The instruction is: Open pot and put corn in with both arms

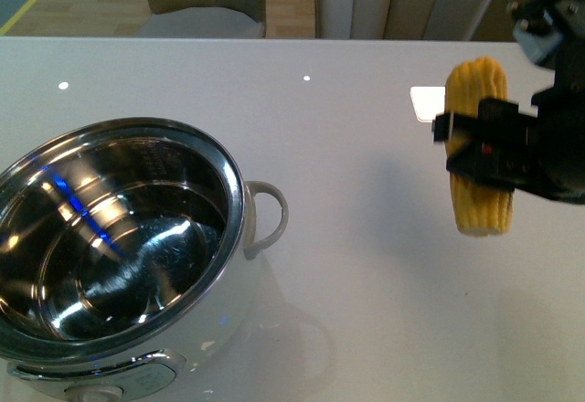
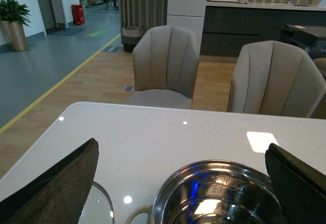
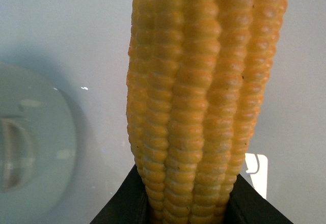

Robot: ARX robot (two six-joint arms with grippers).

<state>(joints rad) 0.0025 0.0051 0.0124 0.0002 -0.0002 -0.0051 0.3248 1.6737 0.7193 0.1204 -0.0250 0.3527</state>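
Note:
The pot point(image 1: 119, 238) stands open at the table's front left, its shiny steel bowl empty and its white loop handle point(image 1: 267, 215) towards the middle. My right gripper point(image 1: 475, 146) is shut on the corn point(image 1: 483, 203), which hangs upright above the table well to the right of the pot. In the right wrist view the corn point(image 3: 204, 91) fills the frame between the black fingers point(image 3: 119, 206). My left gripper point(image 2: 181, 145) is open and empty held back from the pot point(image 2: 214, 196), with its fingers point(image 2: 56, 188) wide apart.
A glass lid point(image 2: 99, 208) lies on the table beside the pot in the left wrist view. A blurred pale round shape point(image 3: 30, 147) shows in the right wrist view. Beige chairs point(image 2: 165, 61) stand behind the table's far edge.

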